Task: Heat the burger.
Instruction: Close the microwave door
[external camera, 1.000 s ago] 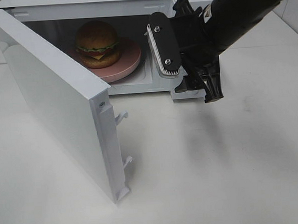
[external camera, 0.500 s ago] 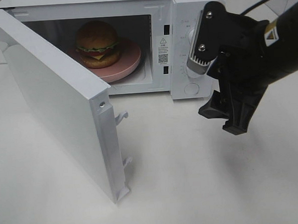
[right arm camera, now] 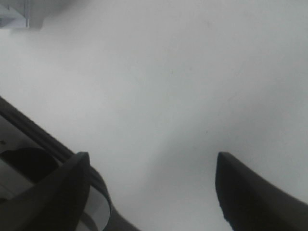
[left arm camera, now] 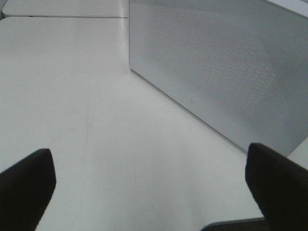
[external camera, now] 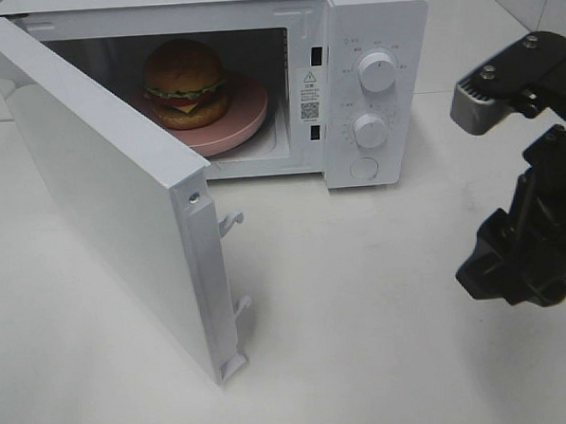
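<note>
Right of the microwave [external camera: 387, 17], right gripper [right arm camera: 151, 187]: jaws well apart, empty. Left gripper [left arm camera: 151, 192]: spread wide, empty, unseen from the high camera. Burger [external camera: 185, 82]: on pink plate [external camera: 249, 114] inside microwave, plate partly behind door [external camera: 111, 183].

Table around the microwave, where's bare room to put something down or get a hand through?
Widest bare table: between the open door, the microwave front and the right gripper. There is also bare table left of the door in the high view. Crowded: inside the microwave, where the plate and burger fill most of the floor.
</note>
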Robot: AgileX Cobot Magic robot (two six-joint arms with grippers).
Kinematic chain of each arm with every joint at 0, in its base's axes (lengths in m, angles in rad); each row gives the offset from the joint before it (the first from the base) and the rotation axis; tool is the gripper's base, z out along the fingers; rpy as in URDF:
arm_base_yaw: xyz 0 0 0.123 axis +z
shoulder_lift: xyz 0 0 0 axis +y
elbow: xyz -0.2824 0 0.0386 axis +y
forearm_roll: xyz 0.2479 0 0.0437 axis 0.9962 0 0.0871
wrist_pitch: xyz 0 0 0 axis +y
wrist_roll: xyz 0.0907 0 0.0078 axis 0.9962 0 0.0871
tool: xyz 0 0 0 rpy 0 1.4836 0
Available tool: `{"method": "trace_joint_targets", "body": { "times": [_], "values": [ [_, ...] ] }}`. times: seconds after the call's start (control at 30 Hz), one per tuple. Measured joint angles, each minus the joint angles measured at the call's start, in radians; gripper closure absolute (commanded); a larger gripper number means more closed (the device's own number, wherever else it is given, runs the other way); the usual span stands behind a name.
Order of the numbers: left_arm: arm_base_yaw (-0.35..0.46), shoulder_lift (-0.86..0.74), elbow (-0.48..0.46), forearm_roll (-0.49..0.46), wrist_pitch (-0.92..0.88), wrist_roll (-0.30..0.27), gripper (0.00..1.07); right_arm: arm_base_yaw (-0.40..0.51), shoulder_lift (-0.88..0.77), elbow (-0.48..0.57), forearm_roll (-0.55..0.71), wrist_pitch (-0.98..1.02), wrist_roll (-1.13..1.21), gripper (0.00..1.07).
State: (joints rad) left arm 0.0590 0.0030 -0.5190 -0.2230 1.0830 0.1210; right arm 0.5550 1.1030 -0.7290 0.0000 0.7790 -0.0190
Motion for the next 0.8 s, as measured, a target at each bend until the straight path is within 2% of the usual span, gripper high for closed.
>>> {"method": "trace_joint_targets", "body": {
  "times": [0.3, 0.63, 0.77, 0.8],
  "values": [
    [0.0, 0.0, 0.0, 0.0, 0.0, 0.0, 0.07, 0.0, -0.188, 0.0, 0.0, 0.207, 0.057, 0.35],
    [0.0, 0.0, 0.0, 0.0, 0.0, 0.0, 0.07, -0.014, -0.419, 0.031, -0.02, 0.26, 0.081, 0.35],
    [0.0, 0.0, 0.0, 0.0, 0.0, 0.0, 0.07, -0.123, -0.52, 0.093, -0.019, 0.261, 0.081, 0.35],
    [0.0, 0.0, 0.0, 0.0, 0.0, 0.0, 0.07, -0.123, -0.52, 0.093, -0.019, 0.261, 0.081, 0.35]
  ]
}}
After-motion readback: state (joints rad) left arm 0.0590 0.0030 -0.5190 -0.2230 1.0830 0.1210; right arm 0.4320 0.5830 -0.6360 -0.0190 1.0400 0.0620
